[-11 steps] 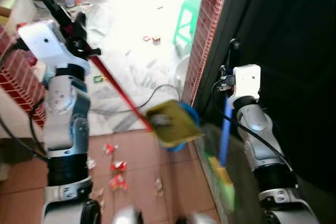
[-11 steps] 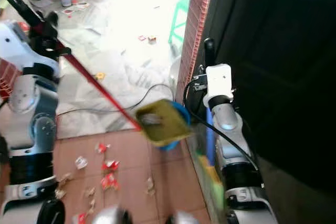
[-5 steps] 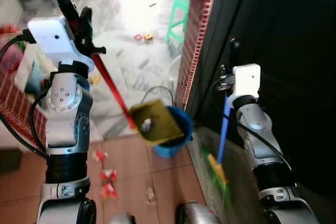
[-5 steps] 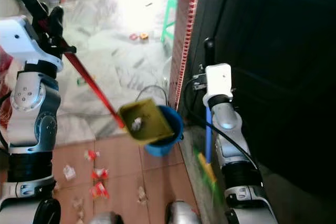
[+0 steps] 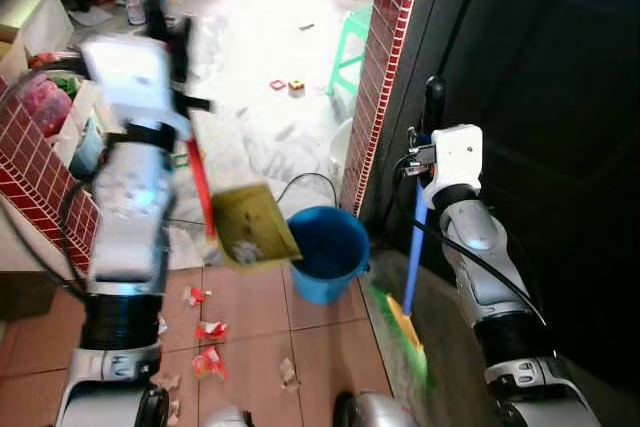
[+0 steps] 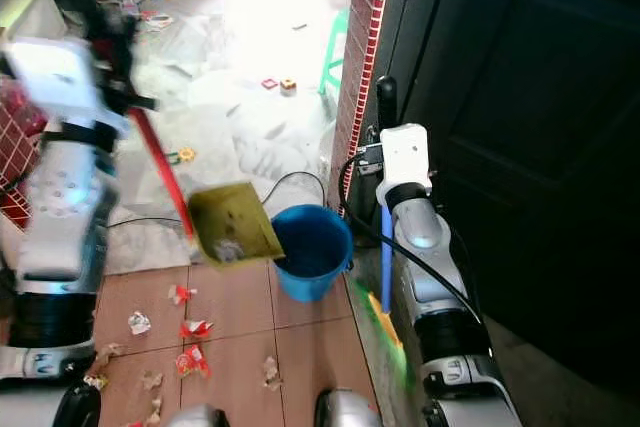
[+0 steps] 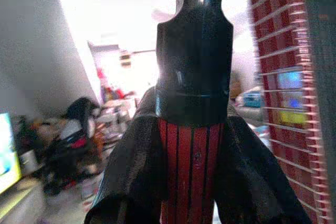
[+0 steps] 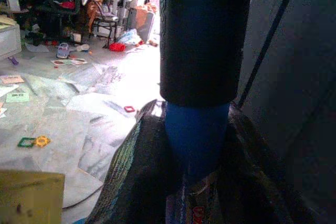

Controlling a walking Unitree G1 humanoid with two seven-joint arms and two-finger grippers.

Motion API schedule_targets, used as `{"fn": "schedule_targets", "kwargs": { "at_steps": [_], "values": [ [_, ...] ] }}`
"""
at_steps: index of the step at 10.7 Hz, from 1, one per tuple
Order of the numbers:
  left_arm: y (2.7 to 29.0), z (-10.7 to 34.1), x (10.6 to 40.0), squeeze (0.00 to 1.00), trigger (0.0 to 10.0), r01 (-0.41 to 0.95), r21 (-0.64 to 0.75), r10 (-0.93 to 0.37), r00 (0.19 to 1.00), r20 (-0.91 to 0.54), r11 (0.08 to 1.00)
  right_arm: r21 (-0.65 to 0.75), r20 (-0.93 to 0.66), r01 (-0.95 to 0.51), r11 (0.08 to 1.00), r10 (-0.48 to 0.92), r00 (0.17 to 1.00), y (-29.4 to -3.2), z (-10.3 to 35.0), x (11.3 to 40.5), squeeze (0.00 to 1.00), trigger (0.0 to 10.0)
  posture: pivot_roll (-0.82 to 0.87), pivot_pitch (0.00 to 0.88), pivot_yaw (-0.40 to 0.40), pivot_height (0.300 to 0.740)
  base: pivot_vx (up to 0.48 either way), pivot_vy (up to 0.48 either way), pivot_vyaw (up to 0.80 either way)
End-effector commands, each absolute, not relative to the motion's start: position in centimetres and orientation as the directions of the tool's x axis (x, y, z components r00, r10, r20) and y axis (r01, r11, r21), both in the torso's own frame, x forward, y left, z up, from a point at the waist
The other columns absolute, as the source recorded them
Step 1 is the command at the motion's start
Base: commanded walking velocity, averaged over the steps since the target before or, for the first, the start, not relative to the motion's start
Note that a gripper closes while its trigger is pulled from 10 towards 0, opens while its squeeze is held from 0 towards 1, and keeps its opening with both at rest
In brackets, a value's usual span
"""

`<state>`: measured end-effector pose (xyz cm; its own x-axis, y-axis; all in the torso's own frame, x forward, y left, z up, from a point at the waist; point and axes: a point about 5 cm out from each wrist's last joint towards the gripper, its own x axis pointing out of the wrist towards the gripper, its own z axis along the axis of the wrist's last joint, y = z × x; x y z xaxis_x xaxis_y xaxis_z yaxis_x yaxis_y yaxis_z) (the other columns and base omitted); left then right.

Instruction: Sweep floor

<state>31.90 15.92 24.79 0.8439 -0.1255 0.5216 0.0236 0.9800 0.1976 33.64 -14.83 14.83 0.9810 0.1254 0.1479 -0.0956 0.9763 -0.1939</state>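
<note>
My left gripper [image 5: 180, 97] is shut on the red handle [image 5: 198, 179] of a yellow-green dustpan [image 5: 250, 226]. The pan hangs tilted just left of a blue bucket [image 5: 326, 250], with a bit of pale litter in it. My right gripper [image 5: 425, 152] is shut on the blue handle [image 5: 415, 247] of a broom whose green and yellow head [image 5: 408, 332] rests by the dark door. In the left wrist view the red handle [image 7: 192, 177] sits between the fingers [image 7: 131, 171]. The blue handle [image 8: 195, 140] shows the same way in the right wrist view.
Scraps of red and white litter [image 5: 205, 332] lie on the brown tiles by my feet. A red brick pillar [image 5: 378, 77] and a dark door [image 5: 540, 127] stand to the right. A green stool [image 5: 350, 42], a black cable [image 5: 300, 179] and clutter lie on the pale floor beyond.
The dustpan has swung from over the bucket to its left side, and its handle now stands steeper. The camera has shifted. The right arm holds the broom as before.
</note>
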Motion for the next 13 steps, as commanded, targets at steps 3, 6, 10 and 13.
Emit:
{"fn": "schedule_targets", "kwargs": {
  "at_steps": [3,6,10,13],
  "values": [
    [13.4,23.9,31.4,0.00,10.0,0.078,0.214,-0.184,0.823,0.537,0.974,-0.204,0.196,-0.087,0.975,0.128,0.972,-14.9,16.0,33.8,0.00,10.0,-0.09,0.050,-0.020,0.740,0.000,0.000,0.00],
    [12.6,23.8,31.4,0.00,10.0,0.106,0.230,-0.220,0.800,0.557,0.967,-0.207,0.196,-0.084,0.975,0.126,0.973,-15.0,16.0,33.8,0.00,10.0,-0.09,0.054,-0.021,0.740,0.000,0.000,0.00],
    [9.8,24.2,31.2,0.00,10.0,0.190,0.225,-0.289,0.750,0.595,0.956,-0.208,0.198,-0.084,0.975,0.126,0.972,-14.9,16.1,33.8,0.00,10.0,-0.10,0.056,-0.020,0.740,0.000,0.000,0.00],
    [5.3,21.7,29.1,0.00,10.0,0.506,0.391,-0.639,0.624,0.449,0.769,-0.207,0.197,-0.084,0.975,0.126,0.972,-14.9,16.0,33.8,0.00,10.0,-0.09,0.060,-0.018,0.740,0.000,0.000,0.00]
  ]
}}
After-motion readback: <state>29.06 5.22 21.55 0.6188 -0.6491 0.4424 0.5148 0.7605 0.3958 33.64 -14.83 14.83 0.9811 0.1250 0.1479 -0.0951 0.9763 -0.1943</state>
